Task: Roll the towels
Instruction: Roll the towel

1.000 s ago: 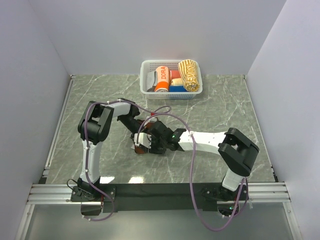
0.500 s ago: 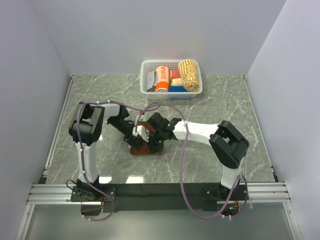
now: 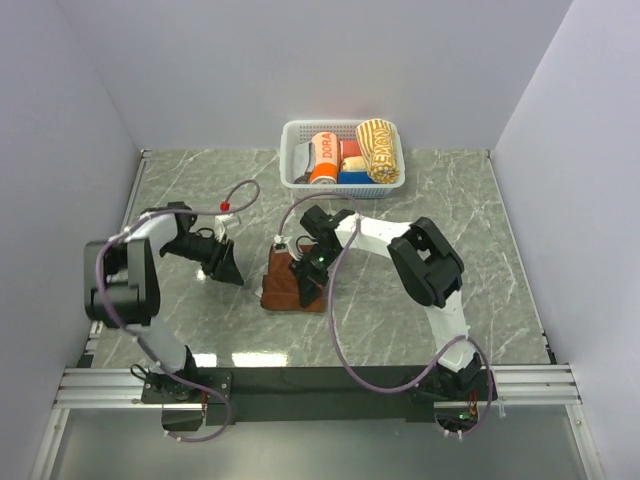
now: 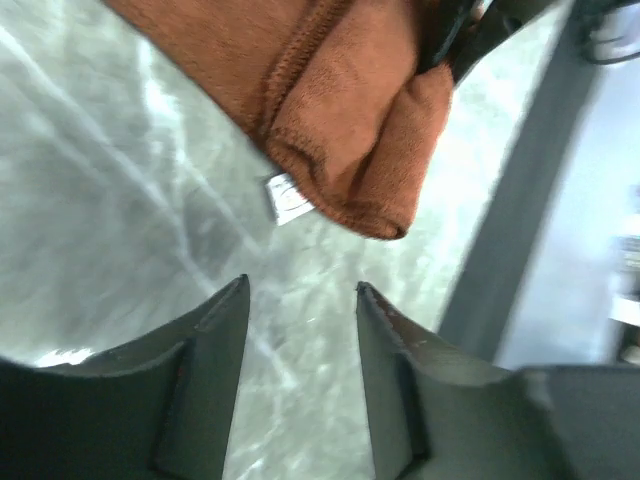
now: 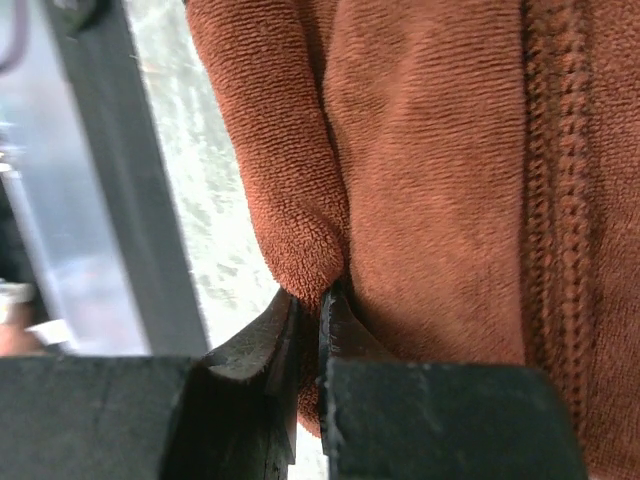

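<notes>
The rust-brown towel (image 3: 288, 290) lies partly folded in a loose bundle on the marble table. My right gripper (image 3: 304, 276) is shut on one of its folds; in the right wrist view the fingers (image 5: 318, 300) pinch a bulge of the brown cloth (image 5: 440, 180). Left of the bundle and clear of it, my left gripper (image 3: 232, 274) stands open. Its wrist view shows empty jaws (image 4: 302, 290) a short way from the towel's end (image 4: 340, 130), where a small white tag (image 4: 288, 198) hangs. A cream-yellow towel (image 3: 379, 152) lies rolled in the basket.
A white basket (image 3: 293, 165) stands at the table's far edge, holding an orange "DORA" roll (image 3: 323, 158) and small coloured rolls beside the yellow one. Walls close in left, right and behind. A metal rail (image 3: 320, 382) runs along the near edge.
My left gripper has opened, let go of the brown towel and drawn back to the left. My right gripper has shut on a fold of the towel, which still lies partly folded.
</notes>
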Robot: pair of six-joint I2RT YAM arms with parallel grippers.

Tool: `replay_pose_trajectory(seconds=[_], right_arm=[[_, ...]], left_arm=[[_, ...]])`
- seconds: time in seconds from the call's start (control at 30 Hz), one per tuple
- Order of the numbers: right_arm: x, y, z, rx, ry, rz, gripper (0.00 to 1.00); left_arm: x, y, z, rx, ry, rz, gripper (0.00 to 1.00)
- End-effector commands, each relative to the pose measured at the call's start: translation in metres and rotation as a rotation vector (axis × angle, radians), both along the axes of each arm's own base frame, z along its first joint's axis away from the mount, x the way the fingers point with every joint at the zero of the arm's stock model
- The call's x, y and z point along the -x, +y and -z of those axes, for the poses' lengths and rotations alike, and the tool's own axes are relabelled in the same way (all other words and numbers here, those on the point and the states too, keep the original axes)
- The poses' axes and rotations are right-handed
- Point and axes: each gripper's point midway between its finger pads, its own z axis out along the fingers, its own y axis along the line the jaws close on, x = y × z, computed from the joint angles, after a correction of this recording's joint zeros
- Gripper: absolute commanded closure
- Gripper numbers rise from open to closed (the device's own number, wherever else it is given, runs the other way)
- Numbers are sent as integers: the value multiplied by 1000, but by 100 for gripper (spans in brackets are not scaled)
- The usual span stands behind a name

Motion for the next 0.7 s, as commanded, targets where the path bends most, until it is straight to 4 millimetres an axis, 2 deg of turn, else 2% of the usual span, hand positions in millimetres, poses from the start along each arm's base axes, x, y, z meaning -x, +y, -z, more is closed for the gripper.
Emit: replay_pose_trajectory(seconds=[0.0,0.1,0.13,0.2,0.23,0.3,0.33,0.47,0.53,0.57,0.6,0.67], right_arm=[[19,-18,27,140,190,27,100],[15,-17,36,157,268,52,100],[15,-18,36,157,300,58,100],[16,-16,38,159,364,68,100],[15,-16,39,162,370,72,100],[12,-16,42,166,377,79,100],[12,-16,42,169,383,84,100],[8,-14,45,161,402,93,100],[7,-14,48,160,416,105,100],[7,-13,48,160,423,106,100],[7,-13,50,158,438,109,100],[7,-13,51,158,453,110,100]], left_arm=[[-12,8,-23,-92,-286,26,45],[-10,3,-28,-212,-524,114,42],[-6,-12,-29,-231,-592,175,42],[-3,-20,-33,-292,-768,225,39],[6,-39,-34,-282,-829,288,38],[16,-47,-33,-305,-924,314,34],[20,-64,-36,-286,-992,358,34],[33,-89,-30,-293,-1098,444,36],[43,-100,-20,-291,-1122,502,38],[42,-105,-20,-292,-1156,515,39],[46,-106,-8,-303,-1149,545,40],[47,-112,1,-322,-1177,576,43]])
